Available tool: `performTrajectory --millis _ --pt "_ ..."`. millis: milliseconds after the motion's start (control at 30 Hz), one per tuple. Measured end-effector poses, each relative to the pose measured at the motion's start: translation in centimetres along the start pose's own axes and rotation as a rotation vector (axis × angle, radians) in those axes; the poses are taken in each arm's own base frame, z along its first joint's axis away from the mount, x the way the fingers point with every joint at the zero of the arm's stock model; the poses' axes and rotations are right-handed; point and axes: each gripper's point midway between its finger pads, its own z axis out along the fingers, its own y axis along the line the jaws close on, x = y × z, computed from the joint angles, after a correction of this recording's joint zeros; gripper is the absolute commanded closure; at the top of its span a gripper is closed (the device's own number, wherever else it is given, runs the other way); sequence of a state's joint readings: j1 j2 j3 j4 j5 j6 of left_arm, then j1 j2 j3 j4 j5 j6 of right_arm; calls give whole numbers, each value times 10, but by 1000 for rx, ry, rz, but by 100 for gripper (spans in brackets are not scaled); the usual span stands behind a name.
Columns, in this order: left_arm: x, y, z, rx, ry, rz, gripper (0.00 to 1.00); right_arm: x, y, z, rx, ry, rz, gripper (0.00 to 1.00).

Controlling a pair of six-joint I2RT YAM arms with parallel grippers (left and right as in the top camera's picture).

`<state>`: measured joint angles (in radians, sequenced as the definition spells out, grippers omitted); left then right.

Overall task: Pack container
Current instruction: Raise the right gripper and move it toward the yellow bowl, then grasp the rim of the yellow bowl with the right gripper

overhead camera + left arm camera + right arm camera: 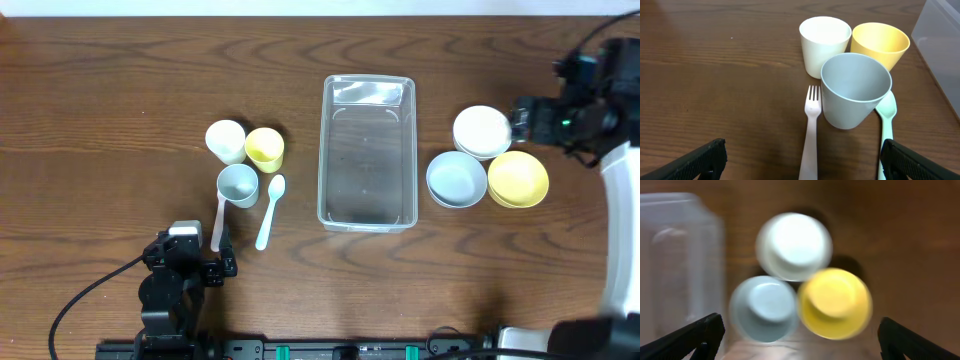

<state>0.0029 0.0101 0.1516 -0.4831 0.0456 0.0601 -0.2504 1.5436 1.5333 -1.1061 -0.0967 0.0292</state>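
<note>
Nothing lies in the container (321,150) yet. It is a clear plastic tub with rounded corners and a raised rim, standing mid-table (100,80) with its long side running away from the robot, the wood showing through its floor.

Just to its right three bowls sit in a tight cluster: the white bowl (482,131) farthest back, the blue-grey bowl (457,179) nearest the tub, the yellow bowl (518,179) beside that. They look to be touching. The right pincer (800,321) hangs over them, spread wide with nothing in it, though its own view is blurred.

The step is probably to take a first bowl. It would be best to come down on a free stretch of rim away from the neighbours, one finger inside and one outside, so the other bowls are not dragged along.

Left of the tub stand a white cup (226,140), a yellow cup (264,148) and a grey-blue cup (238,185), with a fork (217,222) and a spoon (270,210). The left pincer (802,145) sits low before them, also wide open and empty.
</note>
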Motion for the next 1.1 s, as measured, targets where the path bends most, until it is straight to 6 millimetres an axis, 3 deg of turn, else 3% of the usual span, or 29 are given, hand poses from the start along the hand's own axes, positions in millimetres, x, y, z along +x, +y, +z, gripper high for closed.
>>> performTrajectory --millis 167,300,667,933,1033,1100 --pt "0 0 0 0 0 0 2 17 -67 37 100 135 223 1" --pt "0 0 0 0 0 0 2 29 -89 62 125 216 292 9" --pt "0 0 0 0 0 0 2 70 -88 130 113 445 315 22" --pt "0 0 0 0 0 0 2 96 -83 154 116 485 320 35" --pt "0 0 0 0 0 0 2 101 -84 159 121 487 328 53" --pt "0 0 0 0 0 0 2 104 -85 160 133 487 342 73"
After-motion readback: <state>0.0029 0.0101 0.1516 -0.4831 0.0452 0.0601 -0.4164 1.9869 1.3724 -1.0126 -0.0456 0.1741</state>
